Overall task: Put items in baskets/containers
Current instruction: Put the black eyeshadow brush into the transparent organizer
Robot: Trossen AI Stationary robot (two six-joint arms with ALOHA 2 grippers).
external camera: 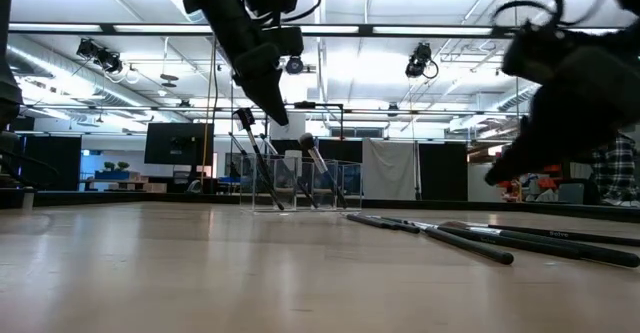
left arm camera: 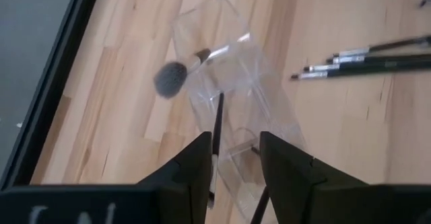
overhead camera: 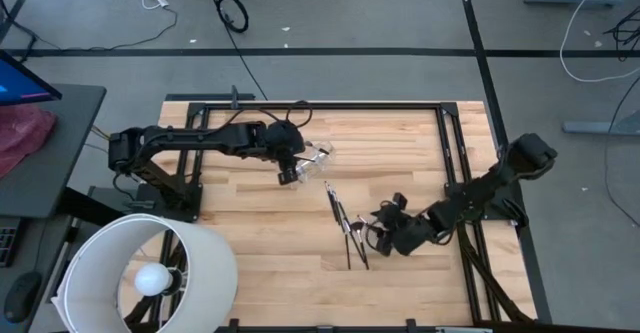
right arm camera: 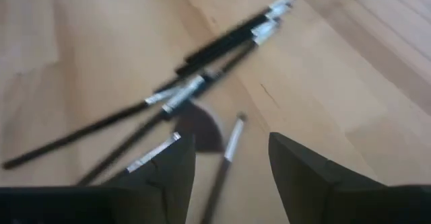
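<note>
The left hand (overhead camera: 292,169) hovers just above the clear plastic cup (overhead camera: 316,156) near the far middle of the wooden table (overhead camera: 250,233), its fingers (left arm camera: 195,170) a narrow gap apart with a thin dark brush handle (left arm camera: 217,126) standing between them, though whether they grip it I cannot tell. Several brushes already stand tilted in the cup, one with a fluffy grey head (left arm camera: 170,79) leaning over the rim. The right hand (overhead camera: 385,235) sits low over the loose brushes (overhead camera: 345,223) lying together on the table, well apart from the cup, its fingers (right arm camera: 306,173) spread fairly wide and holding nothing. A white lampshade (overhead camera: 150,273) stands at the table's near left corner.
</note>
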